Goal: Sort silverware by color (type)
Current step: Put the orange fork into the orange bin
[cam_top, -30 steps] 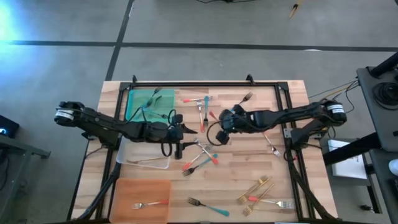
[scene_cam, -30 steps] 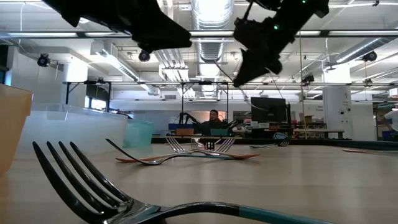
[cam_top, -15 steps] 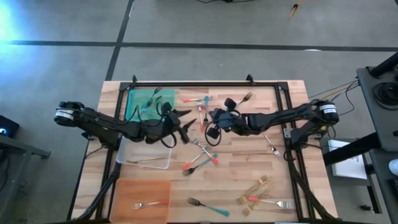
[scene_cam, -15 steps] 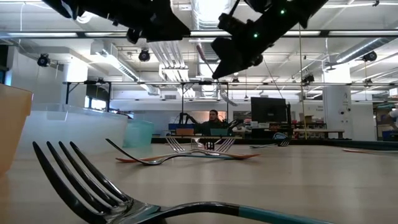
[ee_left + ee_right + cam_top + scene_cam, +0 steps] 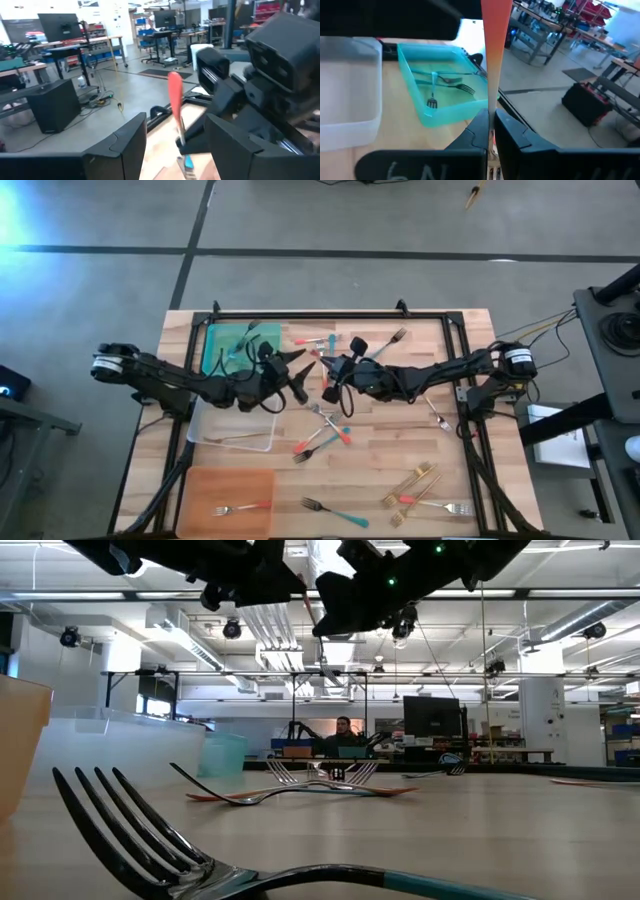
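While pinched in right claw [image 5: 491, 131], red-handled fork [image 5: 495, 40] beside spread left claw [image 5: 175, 145].

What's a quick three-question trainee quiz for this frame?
1. True or false: the right gripper is shut on the held fork, whose handle is red.
2. What lies in the orange tray? A: a gold fork. B: a red-handled fork. C: a teal fork.
3. Fill in: the left gripper faces the held fork with its jaws ____.

Key: 1 true; 2 B; 3 open.
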